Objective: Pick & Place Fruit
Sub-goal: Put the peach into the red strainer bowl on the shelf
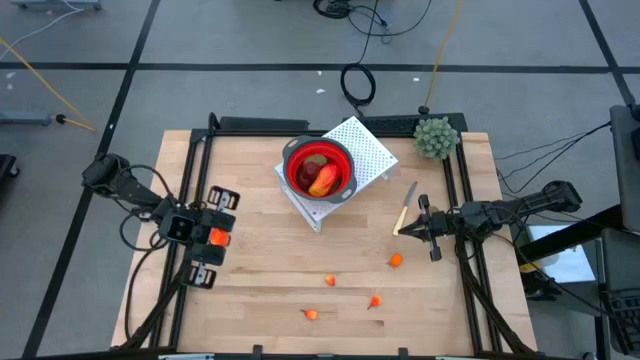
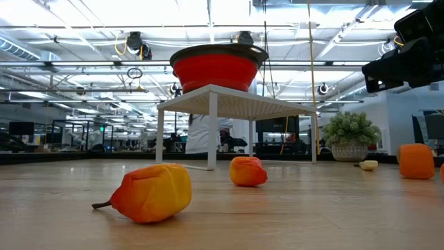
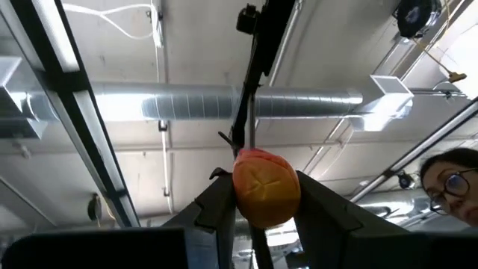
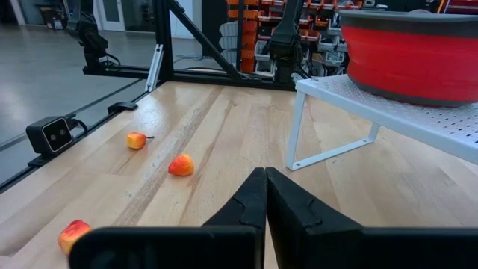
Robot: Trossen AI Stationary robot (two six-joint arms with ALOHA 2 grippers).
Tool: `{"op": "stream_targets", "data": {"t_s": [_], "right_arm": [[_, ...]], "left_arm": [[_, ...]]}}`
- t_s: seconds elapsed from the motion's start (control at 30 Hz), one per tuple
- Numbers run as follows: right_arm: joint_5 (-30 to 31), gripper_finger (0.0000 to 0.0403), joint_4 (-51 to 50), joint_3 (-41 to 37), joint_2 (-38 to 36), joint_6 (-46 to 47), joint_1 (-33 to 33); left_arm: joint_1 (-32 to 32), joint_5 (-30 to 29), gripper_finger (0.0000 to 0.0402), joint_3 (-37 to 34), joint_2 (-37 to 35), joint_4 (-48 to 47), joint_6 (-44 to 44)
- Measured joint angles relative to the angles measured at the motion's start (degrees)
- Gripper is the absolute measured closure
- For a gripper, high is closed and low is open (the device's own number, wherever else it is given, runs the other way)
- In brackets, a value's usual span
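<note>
High view, fruit: small orange pieces (image 1: 396, 261) scattered toward the desk's near edge; more lie in the red bowl (image 1: 330, 152) on the white rack (image 1: 372, 150). Knife (image 1: 404, 211) and green plant (image 1: 436, 137) lie clear of them.
Low view, handling: likely light, hard, smooth toys; the nearest piece (image 2: 151, 193) may roll.
Left wrist view: left gripper (image 3: 263, 202) jaws clamp one orange fruit (image 3: 266, 186) across its middle.
Right wrist view: right gripper (image 4: 264, 196) jaws closed, empty, near the desk's right edge.
</note>
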Motion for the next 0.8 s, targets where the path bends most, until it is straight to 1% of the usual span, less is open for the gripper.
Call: {"op": "stream_targets", "data": {"t_s": [0.17,0.37,0.43,0.5,0.67,0.73,0.8], "right_arm": [[0.0,0.0403,0.0,0.0,0.0,0.0,0.0],[0.0,0.0403,0.0,0.0,0.0,0.0,0.0],[0.0,0.0403,0.0,0.0,0.0,0.0,0.0],[0.0,0.0403,0.0,0.0,0.0,0.0,0.0],[0.0,0.0403,0.0,0.0,0.0,0.0,0.0],[0.0,0.0403,0.0,0.0,0.0,0.0,0.0],[0.0,0.0403,0.0,0.0,0.0,0.0,0.0]], "left_arm": [[0.0,0.0,0.0289,0.0,0.0,2.1,3.6],[0.0,0.0,0.0289,0.0,0.0,2.4,4.4],[0.0,-1.3,0.0289,0.0,0.0,2.2,4.8],[-0.1,-6.2,0.0289,0.0,0.1,1.1,5.4],[0.1,-24.3,0.0289,0.0,0.2,-2.4,8.2],[0.4,-29.5,0.0289,0.0,0.2,-3.0,9.7],[1.0,-32.8,0.0289,0.8,0.3,-4.6,11.6]]}}
